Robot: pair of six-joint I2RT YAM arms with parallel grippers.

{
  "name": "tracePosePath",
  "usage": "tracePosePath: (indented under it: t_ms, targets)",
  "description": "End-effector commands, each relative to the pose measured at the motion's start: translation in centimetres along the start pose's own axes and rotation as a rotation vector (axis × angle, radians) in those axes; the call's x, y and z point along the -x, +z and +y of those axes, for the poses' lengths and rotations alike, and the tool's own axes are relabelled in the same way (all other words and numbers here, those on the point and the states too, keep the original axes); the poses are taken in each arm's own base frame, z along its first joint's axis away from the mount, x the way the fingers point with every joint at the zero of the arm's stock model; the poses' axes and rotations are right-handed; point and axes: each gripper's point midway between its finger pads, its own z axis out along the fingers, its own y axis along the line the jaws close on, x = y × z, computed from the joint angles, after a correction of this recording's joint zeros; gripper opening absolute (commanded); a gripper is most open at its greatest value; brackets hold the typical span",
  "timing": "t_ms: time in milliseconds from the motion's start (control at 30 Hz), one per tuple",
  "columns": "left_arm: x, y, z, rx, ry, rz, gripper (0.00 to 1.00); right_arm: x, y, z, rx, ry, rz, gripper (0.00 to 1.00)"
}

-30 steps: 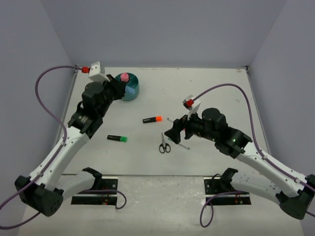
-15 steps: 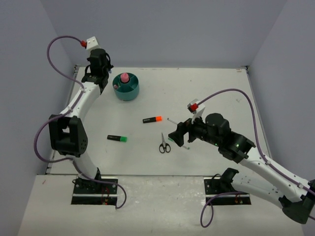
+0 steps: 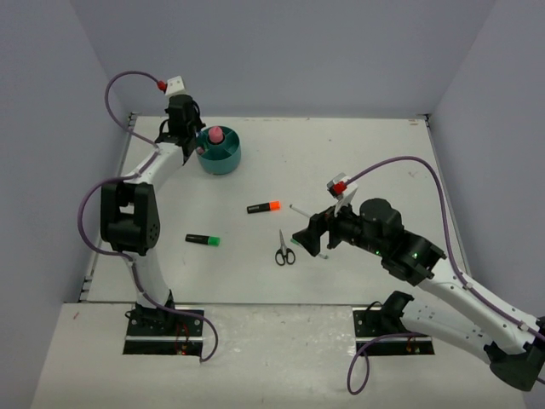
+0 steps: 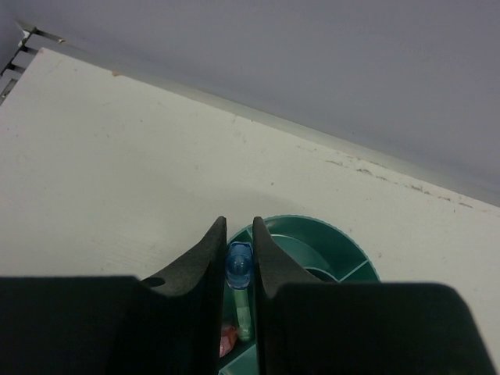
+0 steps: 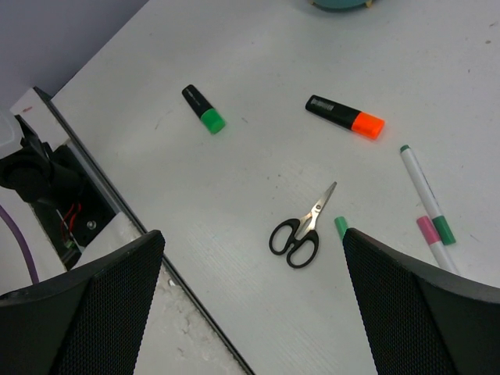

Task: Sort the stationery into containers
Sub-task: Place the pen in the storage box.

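Stationery: black-handled scissors [image 5: 299, 232], orange-capped black highlighter [image 5: 344, 117], green-capped black highlighter [image 5: 203, 108] and thin white pens [image 5: 419, 178] unsorted mid-desk | left pincer [image 4: 239, 226] grips blue-capped marker [image 4: 238, 266] over round teal plastic organiser [image 4: 348, 254] | right pincer [image 3: 307, 238] wide open, empty

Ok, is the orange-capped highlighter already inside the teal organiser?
No, the orange-capped highlighter lies flat on the table, up and right of the scissors in the right wrist view.
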Motion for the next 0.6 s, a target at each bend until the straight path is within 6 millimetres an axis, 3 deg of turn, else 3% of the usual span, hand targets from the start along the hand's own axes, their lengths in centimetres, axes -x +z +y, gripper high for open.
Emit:
tracePosePath:
  t_ms: [0,67,167,200,233,267,300,533,567]
  targets:
    - [-0.4,0.6,0.3,-0.027,-0.025,-0.030,0.00,0.2,0.1,-0.1,-0.001,-0.006,-0.003,0.99]
    - [-2.2,1.1,0.7,-0.028,-0.032,0.014,0.00,0.1,0.1,0.0,0.004,-0.007,0.002,0.99]
    - [-3.3,1.2,1.4,-0.014,-0.051,0.037,0.01,0.0,0.2,-0.2,-0.004,-0.007,0.005,0.99]
    - [-3.4,1.1,1.6,-0.016,-0.065,0.038,0.04,-0.1,0.3,-0.2,-0.007,-0.006,0.008,0.99]
    - [-3.3,1.0,1.7,-0.022,-0.078,0.037,0.12,-0.2,0.4,-0.2,-0.005,-0.006,0.011,0.99]
    - [-2.9,0.8,1.6,-0.029,-0.085,0.033,0.26,-0.2,0.4,-0.2,-0.006,-0.006,0.013,0.99]
    - [-2.7,0.5,1.4,-0.042,-0.090,0.030,0.33,-0.2,0.5,-0.2,-0.007,-0.006,0.015,0.99]
    - [2.5,-3.0,-0.8,-0.143,-0.176,-0.027,0.67,-0.9,1.3,-1.0,-0.041,-0.001,0.046,0.99]
    - [3.6,-3.7,-1.0,-0.152,-0.191,-0.045,0.68,-0.9,1.4,-1.0,-0.042,-0.001,0.047,0.99]
